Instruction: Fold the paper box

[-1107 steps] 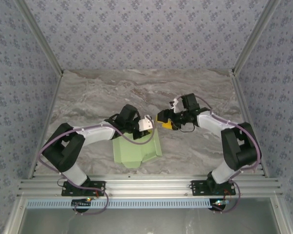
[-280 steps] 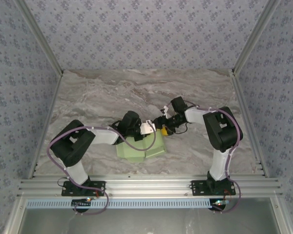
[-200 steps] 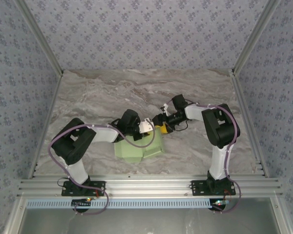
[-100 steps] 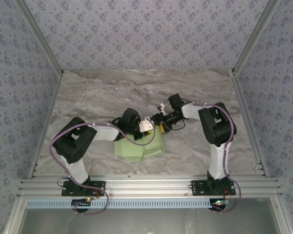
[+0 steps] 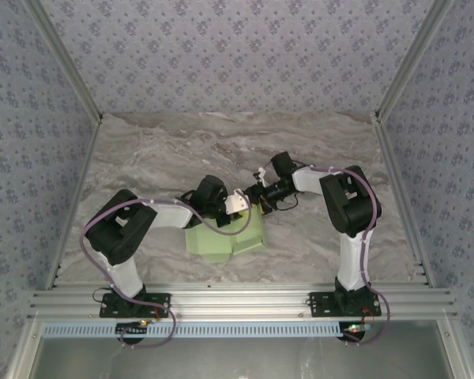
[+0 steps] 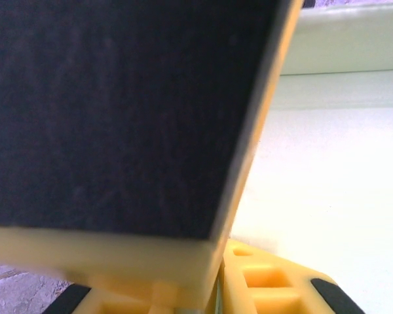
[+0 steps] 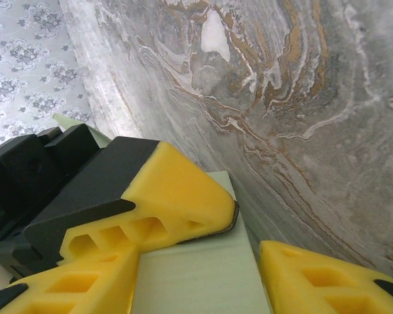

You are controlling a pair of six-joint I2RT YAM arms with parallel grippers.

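My paper box (image 5: 221,237) lies at 6 o'clock on the table (image 5: 142,158). My right gripper (image 7: 249,234) is spread apart around its 1 o'clock corner. I cannot tell if my left gripper (image 5: 238,204) is closed.

Nothing readable anywhere, tbh: no text, labels, brands or numbers on the paper box (image 5: 221,241) or the patterned wallpaper (image 5: 237,55).

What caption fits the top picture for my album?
The left gripper and right gripper meet at a pale green paper box on a marbled table.
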